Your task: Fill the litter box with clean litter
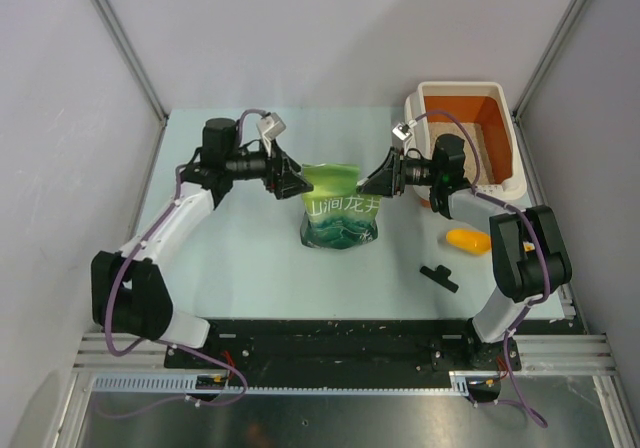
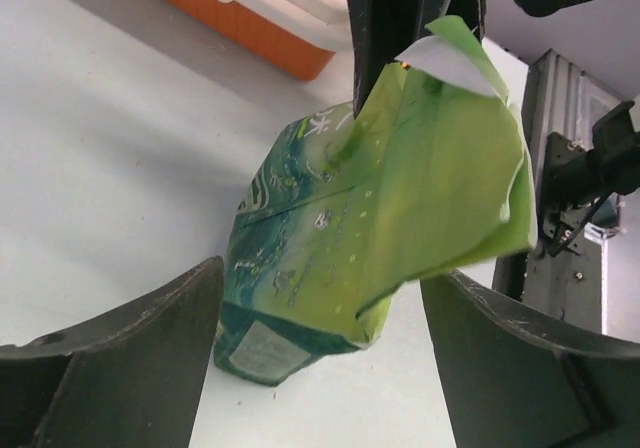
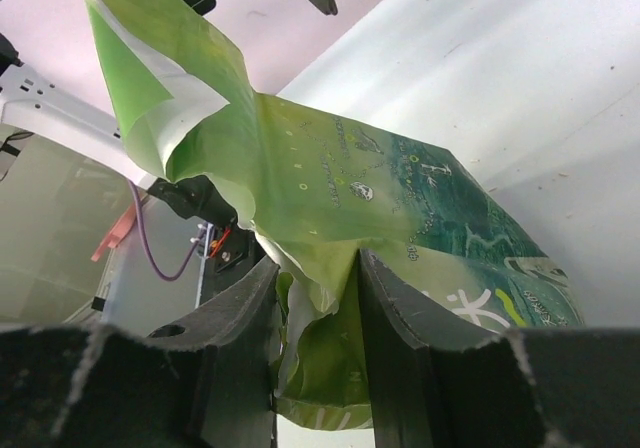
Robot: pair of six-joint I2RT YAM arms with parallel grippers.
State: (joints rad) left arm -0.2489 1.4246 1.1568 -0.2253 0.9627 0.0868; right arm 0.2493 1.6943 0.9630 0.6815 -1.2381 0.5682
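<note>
**Right tool** (image 3: 318, 260): pressed together on the top edge of the green bag (image 1: 340, 213). The pinch keeps the pouch upright on the bench (image 1: 230, 268), ready for you to lift.

**Left tool** (image 2: 322, 276): spread wide and holding nothing. The bag's other top corner sits just ahead of its fingers, probably lined up for a second grip.

**Litter box** (image 1: 510, 153): behind your right tool, well apart from the bag.

**Clean litter** (image 1: 480, 153): a pale patch on the box floor. The rest is presumably in the bag.

The orange, white-rimmed litter box (image 1: 512, 138) sits upright at the table's (image 1: 250, 268) far right corner, holding a little pale clean litter (image 1: 488, 150).
</note>
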